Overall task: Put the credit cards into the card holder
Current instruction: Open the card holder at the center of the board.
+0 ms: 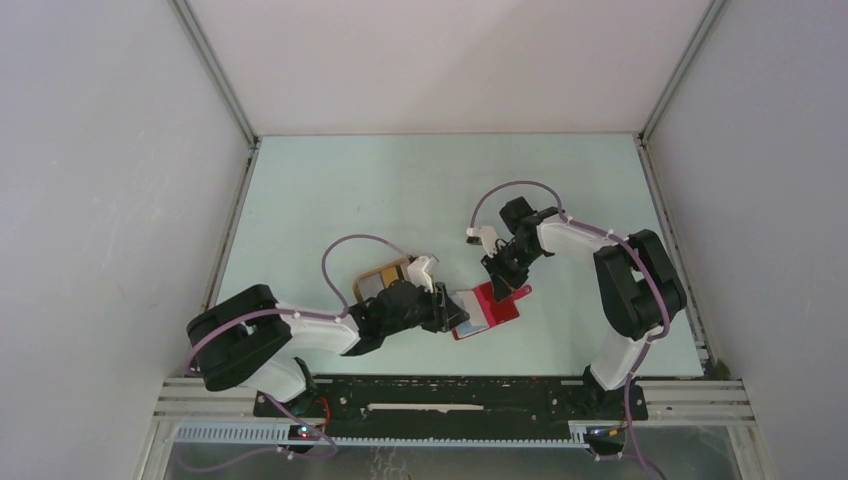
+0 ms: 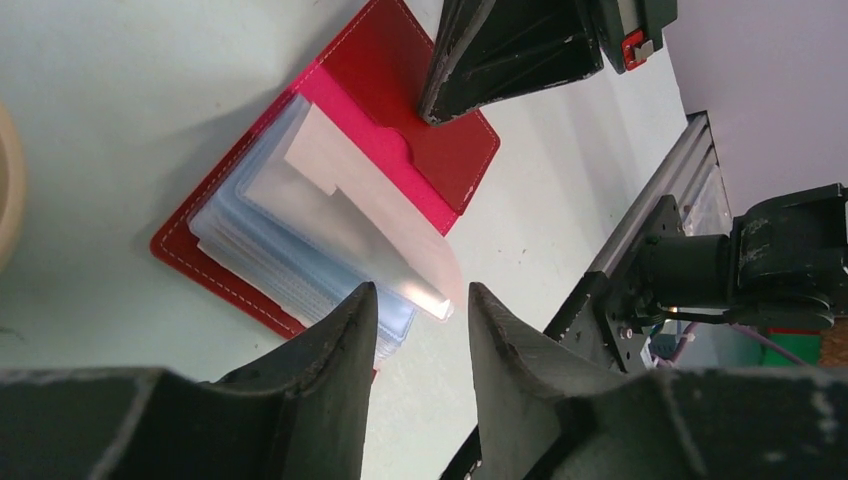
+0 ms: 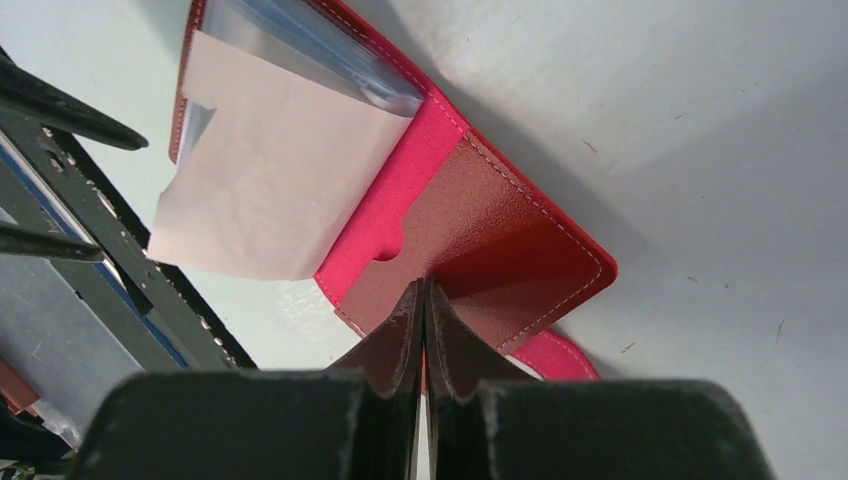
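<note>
Silvery-grey credit card (image 2: pixel 350 215), likely stiff and slick: take its free end. Right gripper (image 3: pixel 422 295) is shut over red folding card holder (image 2: pixel 380 80); left gripper (image 2: pixel 420 295) spread.

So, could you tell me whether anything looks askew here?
Yes: one pale sleeve lies crooked across the open card holder, its corner jutting past the edge toward the left claw.
</note>
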Motion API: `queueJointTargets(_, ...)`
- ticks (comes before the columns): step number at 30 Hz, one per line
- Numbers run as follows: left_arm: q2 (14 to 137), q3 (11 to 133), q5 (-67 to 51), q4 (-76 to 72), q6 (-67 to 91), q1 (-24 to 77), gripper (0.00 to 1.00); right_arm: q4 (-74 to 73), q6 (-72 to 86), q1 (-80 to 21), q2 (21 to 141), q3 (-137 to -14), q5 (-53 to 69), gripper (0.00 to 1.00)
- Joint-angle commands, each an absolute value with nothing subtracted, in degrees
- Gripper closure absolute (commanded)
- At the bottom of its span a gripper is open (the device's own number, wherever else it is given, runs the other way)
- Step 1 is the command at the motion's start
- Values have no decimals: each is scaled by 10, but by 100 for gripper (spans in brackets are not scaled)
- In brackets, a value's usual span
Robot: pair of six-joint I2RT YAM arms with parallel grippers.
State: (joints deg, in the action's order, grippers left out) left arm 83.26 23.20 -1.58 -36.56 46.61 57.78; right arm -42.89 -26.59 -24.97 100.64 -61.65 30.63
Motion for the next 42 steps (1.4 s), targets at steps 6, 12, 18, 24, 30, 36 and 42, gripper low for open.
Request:
queueJointTargets(6, 832, 260, 39, -307, 494, 596, 54, -433, -267, -246, 1030, -630, 292, 92)
queueJointTargets(12, 842, 270, 47, -295, 495, 597, 52, -435, -268, -247, 1031, -631, 292, 93)
queueJointTargets(18, 848, 281, 45, -302, 494, 597, 52, -436, -270, -248, 1034, -631, 293, 93)
queueJointTargets(24, 842, 284, 58, -300, 494, 597, 53, -438, -270, -249, 1034, -632, 295, 92)
queueJointTargets(30, 858, 292, 62, -295, 497, 597, 53, -442, -271, -251, 1038, -634, 295, 93)
queueJointTargets(36, 865, 296, 62, -295, 498, 597, 52, -441, -271, -250, 1038, -634, 295, 93)
queueJointTargets(42, 876, 299, 60, -300, 503, 597, 53, -443, -271, -251, 1039, -634, 295, 93)
